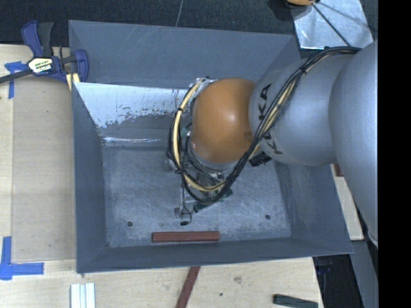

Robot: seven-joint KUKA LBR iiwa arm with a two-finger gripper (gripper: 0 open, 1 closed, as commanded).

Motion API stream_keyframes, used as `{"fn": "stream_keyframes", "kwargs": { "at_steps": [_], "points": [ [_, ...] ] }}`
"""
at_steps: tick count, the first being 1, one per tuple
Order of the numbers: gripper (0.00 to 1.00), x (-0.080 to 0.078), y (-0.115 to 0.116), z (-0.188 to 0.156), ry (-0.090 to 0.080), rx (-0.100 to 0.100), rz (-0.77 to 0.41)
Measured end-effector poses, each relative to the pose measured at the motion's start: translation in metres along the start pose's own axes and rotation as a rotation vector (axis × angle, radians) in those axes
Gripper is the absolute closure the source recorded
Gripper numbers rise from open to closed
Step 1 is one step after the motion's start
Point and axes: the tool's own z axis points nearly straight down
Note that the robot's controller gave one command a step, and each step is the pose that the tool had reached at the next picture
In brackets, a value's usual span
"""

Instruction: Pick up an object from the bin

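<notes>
1. Arm position. I see the arm (308, 108) entering from the right of the camera view. Its orange cover (221, 117) sits over the middle of the grey bin (90, 191), with yellow and black cables (177, 133) looped down its left side.

2. End effector. The gripper (185, 215) points down at the bin floor below the cover. I cannot tell whether it is wide or narrow (the tip is small and dark against the floor). Nothing shows held in it.

3. Target. A flat reddish-brown bar (185, 237) lies lengthwise on the floor along the near wall. The gripper is near the bar's middle, on its far side, and apart from it.
</notes>
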Motion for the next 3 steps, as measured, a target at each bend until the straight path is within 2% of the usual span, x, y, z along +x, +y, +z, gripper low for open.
{"fn": "stream_keyframes", "kwargs": {
  "at_steps": [1, 2, 3],
  "points": [
    [0.0, 0.01, -0.026, 0.022, 0.013, 0.0, -0.13],
    [0.0, 0.007, -0.044, 0.033, 0.005, 0.001, -0.168],
    [0.0, -0.004, -0.086, -0.006, 0.013, -0.002, -0.152]
  ]
}}
